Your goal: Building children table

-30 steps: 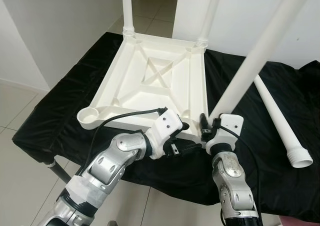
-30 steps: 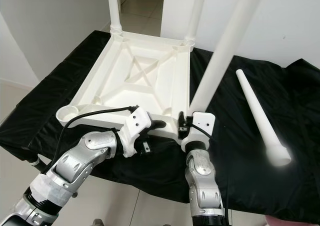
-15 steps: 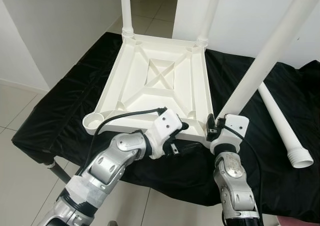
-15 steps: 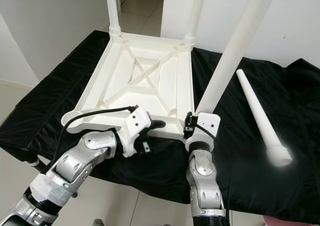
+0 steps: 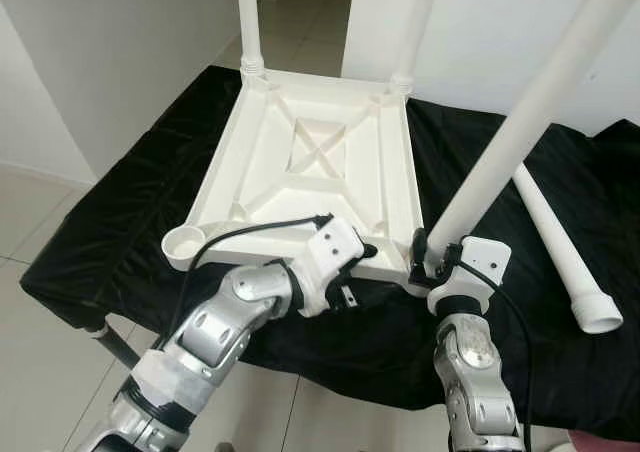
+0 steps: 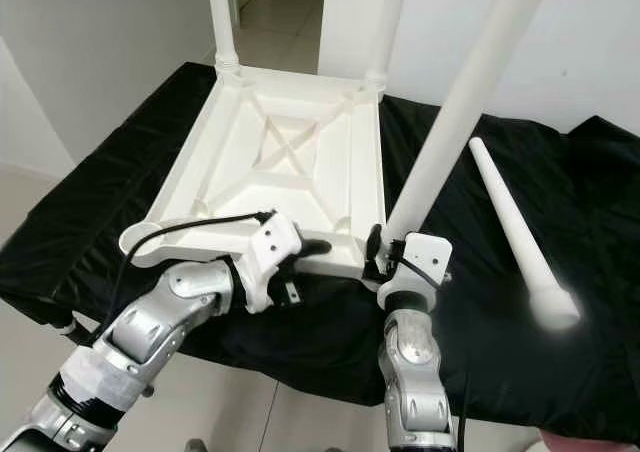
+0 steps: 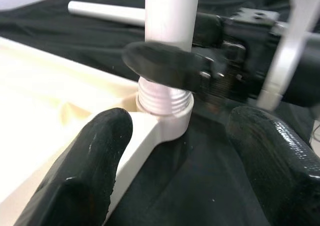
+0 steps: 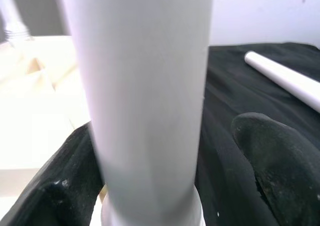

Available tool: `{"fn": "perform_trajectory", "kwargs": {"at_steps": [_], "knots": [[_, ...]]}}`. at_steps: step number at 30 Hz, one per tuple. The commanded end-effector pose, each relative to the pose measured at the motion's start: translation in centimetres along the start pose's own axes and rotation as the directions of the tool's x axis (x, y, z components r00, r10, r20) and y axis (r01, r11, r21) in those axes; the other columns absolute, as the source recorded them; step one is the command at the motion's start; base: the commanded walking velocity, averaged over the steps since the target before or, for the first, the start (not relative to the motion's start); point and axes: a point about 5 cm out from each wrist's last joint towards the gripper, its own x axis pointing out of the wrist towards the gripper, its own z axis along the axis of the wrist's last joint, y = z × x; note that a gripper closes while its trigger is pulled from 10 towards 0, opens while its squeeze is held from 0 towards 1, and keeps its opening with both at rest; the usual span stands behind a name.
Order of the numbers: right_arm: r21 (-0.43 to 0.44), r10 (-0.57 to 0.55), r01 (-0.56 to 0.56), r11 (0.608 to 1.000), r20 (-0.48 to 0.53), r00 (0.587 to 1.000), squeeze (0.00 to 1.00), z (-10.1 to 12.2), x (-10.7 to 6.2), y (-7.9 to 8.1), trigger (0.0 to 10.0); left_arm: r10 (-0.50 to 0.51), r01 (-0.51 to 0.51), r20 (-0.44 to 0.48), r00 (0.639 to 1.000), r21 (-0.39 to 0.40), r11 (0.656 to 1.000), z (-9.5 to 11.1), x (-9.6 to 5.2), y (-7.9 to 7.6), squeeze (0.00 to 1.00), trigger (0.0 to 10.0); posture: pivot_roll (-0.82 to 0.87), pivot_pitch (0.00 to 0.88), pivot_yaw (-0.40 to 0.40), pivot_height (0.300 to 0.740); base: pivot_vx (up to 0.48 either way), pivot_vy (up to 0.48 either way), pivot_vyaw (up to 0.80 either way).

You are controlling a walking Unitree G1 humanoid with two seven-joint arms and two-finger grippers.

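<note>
Left eye view: the white plastic tabletop (image 5: pixel 320 162) lies upside down on the black cloth (image 5: pixel 120 222), two legs standing at its far corners; a third leg (image 5: pixel 500 152) stands in the near right socket, a loose leg (image 5: pixel 560 242) lies well apart on the cloth. The right gripper (image 5: pixel 428 257) has fingers spread around that leg's base, one finger (image 8: pixel 272 156) clear of it; the left gripper (image 5: pixel 362 262) sits with fingers parted at the tabletop's near edge. Judged light, stiff and slippery; best gripped low, by the ribbed collar (image 7: pixel 164 100).

Just beyond the left gripper (image 7: pixel 172 173), a white leg (image 7: pixel 170 16) stands upright in the tabletop's corner socket (image 7: pixel 167 118). One spread finger (image 7: pixel 95 161) touches the tabletop (image 7: pixel 45 116) (black cloth (image 7: pixel 210 186) underneath).
</note>
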Motion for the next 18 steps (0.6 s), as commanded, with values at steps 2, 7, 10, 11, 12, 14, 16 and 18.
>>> {"fn": "perform_trajectory", "kwargs": {"at_steps": [2, 7, 10, 11, 12, 14, 16, 18], "knots": [[0.013, 0.045, -0.045, 0.999, 0.027, 0.999, 0.00, 0.3, -1.1, -0.2, 10.0, 0.040, -0.040, -0.013, 0.999, 0.028, 0.999, 0.0, -0.6, 1.3, 0.00, 10.0, -0.03, 0.061, -0.046, 0.740, 0.000, 0.000, 0.00], [0.016, 0.069, -0.069, 0.998, 0.011, 0.998, 0.00, 0.0, -1.7, -0.4, 10.0, 0.069, -0.069, -0.016, 0.997, 0.035, 0.997, 0.1, -1.0, 2.1, 0.00, 10.0, -0.03, 0.066, -0.043, 0.740, 0.000, 0.000, 0.00], [0.005, 0.114, -0.114, 0.993, -0.034, 0.993, 0.00, -0.9, -3.2, -1.0, 10.0, 0.154, -0.151, -0.044, 0.987, 0.065, 0.986, -0.1, -1.7, 3.9, 0.00, 10.0, -0.04, 0.082, -0.032, 0.740, 0.000, 0.000, 0.00], [0.005, 0.114, -0.114, 0.993, -0.034, 0.993, 0.00, -0.9, -3.2, -1.0, 10.0, 0.154, -0.151, -0.044, 0.987, 0.065, 0.986, -0.1, -1.7, 3.9, 0.00, 10.0, -0.04, 0.082, -0.032, 0.740, 0.000, 0.000, 0.00], [0.005, 0.114, -0.114, 0.993, -0.034, 0.993, 0.00, -0.9, -3.2, -1.0, 10.0, 0.154, -0.151, -0.044, 0.987, 0.065, 0.986, -0.1, -1.7, 3.9, 0.00, 10.0, -0.04, 0.082, -0.032, 0.740, 0.000, 0.000, 0.00], [0.001, 0.123, -0.123, 0.992, -0.043, 0.991, 0.00, -1.1, -3.7, -1.3, 10.0, 0.217, -0.210, -0.089, 0.972, 0.090, 0.974, -0.6, -2.1, 5.2, 0.00, 10.0, -0.05, 0.093, -0.024, 0.740, 0.000, 0.000, 0.00], [0.001, 0.123, -0.123, 0.992, -0.043, 0.992, 0.00, -1.1, -3.9, -1.5, 10.0, 0.238, -0.227, -0.110, 0.965, 0.102, 0.968, -0.9, -2.3, 5.6, 0.00, 10.0, -0.05, 0.095, -0.023, 0.740, 0.000, 0.000, 0.00], [0.000, 0.118, -0.118, 0.993, -0.039, 0.992, 0.00, -1.0, -3.9, -1.6, 10.0, 0.252, -0.237, -0.142, 0.957, 0.116, 0.965, -1.3, -2.5, 6.1, 0.00, 10.0, -0.06, 0.099, -0.020, 0.740, 0.000, 0.000, 0.00]]}}
